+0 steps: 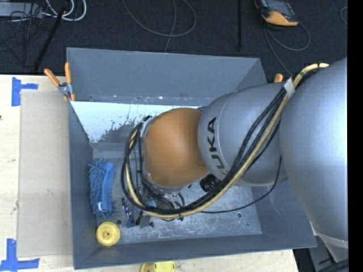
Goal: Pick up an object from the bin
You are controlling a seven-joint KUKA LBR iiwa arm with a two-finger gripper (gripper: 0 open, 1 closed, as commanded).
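Gripper (151,205) low in bin (170,84), grip state unclear; blue cloth (101,186) just beside.

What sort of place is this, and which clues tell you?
Most likely a robotics lab: a big grey robot arm reaches into a grey metal bin, and loose cables trail across the dark floor behind it.

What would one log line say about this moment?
arm: low in bin centre | nearest: blue cloth, yellow disc, at view's left | held: cannot tell
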